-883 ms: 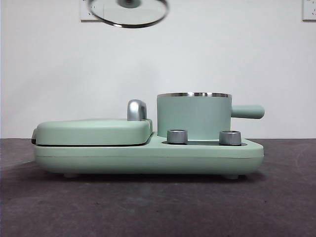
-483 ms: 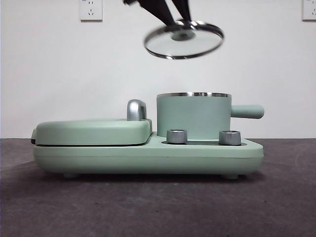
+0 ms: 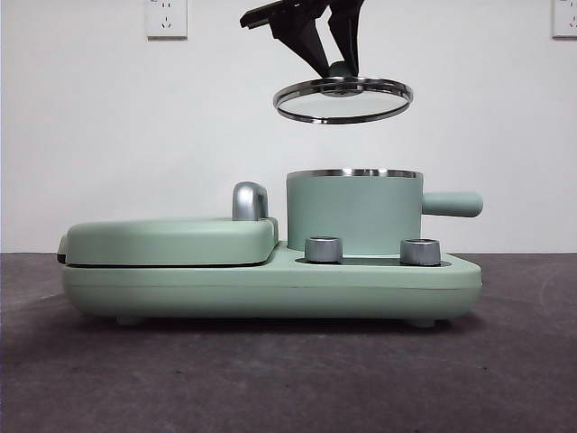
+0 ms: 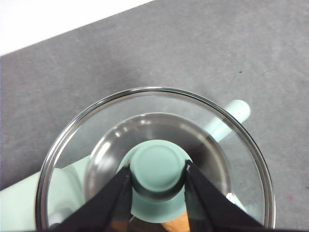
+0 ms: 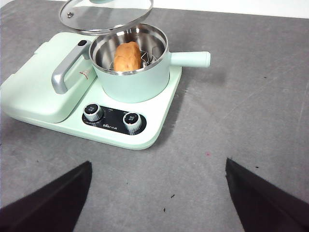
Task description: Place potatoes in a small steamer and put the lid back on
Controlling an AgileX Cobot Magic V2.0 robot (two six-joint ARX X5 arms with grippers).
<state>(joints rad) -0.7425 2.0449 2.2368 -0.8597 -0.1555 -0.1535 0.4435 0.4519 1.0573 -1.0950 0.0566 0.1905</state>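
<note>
The mint-green small steamer point(image 3: 353, 215) stands on the right half of the cooker base, its side handle point(image 3: 453, 204) pointing right. The orange-brown potato point(image 5: 127, 56) lies inside it in the right wrist view; a sliver shows through the glass in the left wrist view point(image 4: 175, 226). My left gripper point(image 3: 335, 70) is shut on the lid's green knob point(image 4: 158, 168) and holds the glass lid point(image 3: 343, 99) nearly level, a little above the steamer's rim. The lid also shows in the right wrist view point(image 5: 106, 15). My right gripper point(image 5: 157, 193) is open and empty, back over the table's front.
The flat green griddle cover point(image 3: 171, 240) with a steel handle point(image 3: 250, 200) fills the base's left half. Two steel dials point(image 3: 324, 249) sit at the front of the base point(image 3: 270, 289). Grey tabletop point(image 5: 241, 121) lies to the right of the cooker.
The lid has come from the upper left to over the steamer, dropped lower and levelled out. The steamer and cooker have not moved.
</note>
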